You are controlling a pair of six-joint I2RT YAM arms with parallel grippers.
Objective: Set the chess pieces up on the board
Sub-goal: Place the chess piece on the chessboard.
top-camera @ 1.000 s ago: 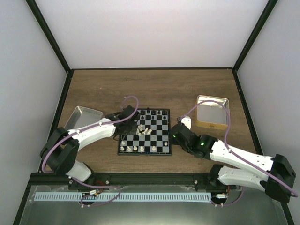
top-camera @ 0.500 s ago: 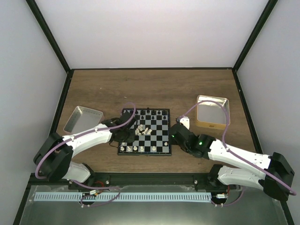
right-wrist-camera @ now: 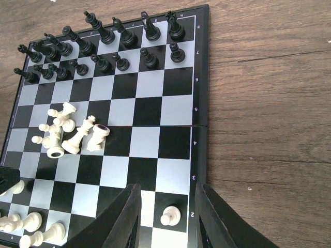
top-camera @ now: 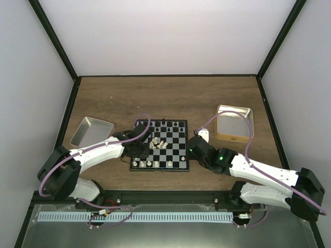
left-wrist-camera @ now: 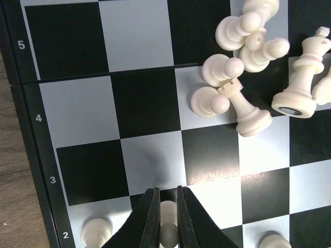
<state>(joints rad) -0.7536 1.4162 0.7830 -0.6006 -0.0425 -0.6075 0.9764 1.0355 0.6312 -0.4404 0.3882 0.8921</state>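
Roughly half done. The board (top-camera: 176, 150) lies on the desk (top-camera: 155, 98) between the two arms. The black pieces (right-wrist-camera: 126, 37) are lined up upright on the board's two far ranks, so that side is judged set, though the exact count is not confirmed. White is mostly outstanding: a heap of white pieces (left-wrist-camera: 227, 70) is left toppled around ranks 4 and 5, towards the board's left half, with king, rook and several pawns tangled and touching. A few white pieces are already stood on the board's near ranks, among them a lone pawn (right-wrist-camera: 168, 214) on rank 2 by the right edge. The left tool (left-wrist-camera: 165, 217) is clenched on a white pawn (left-wrist-camera: 168, 230) at rank 2 near the board's left edge, just beside a neighbour pawn (left-wrist-camera: 95, 230) already placed; whether its base is seated on the square cannot be told. The right tool (right-wrist-camera: 167, 188) is released and empty, held over the board's near right corner. Still needed: release of this pawn, then the heap sorted onto ranks 1 and 2.
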